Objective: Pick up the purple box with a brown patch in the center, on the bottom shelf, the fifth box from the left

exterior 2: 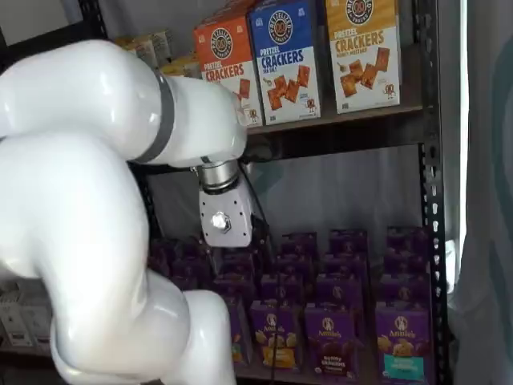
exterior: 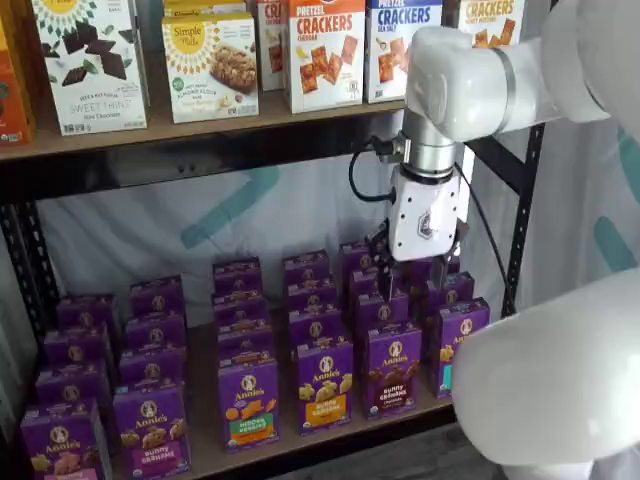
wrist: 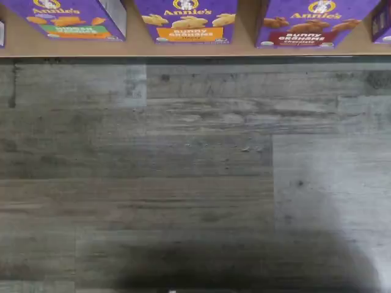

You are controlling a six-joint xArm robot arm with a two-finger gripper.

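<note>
1. Purple cartons fill the bottom shelf (exterior: 205, 455), a brown wooden board in a black metal rack, standing upright in rows that run front to back.
2. The purple box (exterior: 392, 369) stands in the front row of that shelf, toward its right side. Dark brown bunny cookies show at the middle of its front, above a dark magenta band with white lettering. It also appears in a shelf view (exterior 2: 331, 341) and in the wrist view (wrist: 308, 24), where the label reads "Bunny Grahams Chocolate".
3. Just left of it stands a purple carton with a yellow band (exterior: 324, 383); just right of it stands a purple carton with a teal band (exterior: 455, 345).
4. The white arm reaches in from the right, in front of the rack. Its claw (exterior: 385, 262) hangs below the white wrist body, in front of the shelf and higher than the purple cartons, touching none of them.
5. The claw's black fingers are dark against dark cartons and the gap is hard to make out by eye; they stand apart, holding nothing.
6. The upper board (exterior: 200, 125) carries cracker boxes (exterior: 325, 50) and other cartons.
7. The wrist view also shows grey wood-plank floor (wrist: 195, 177) in front of the shelf edge.
</note>
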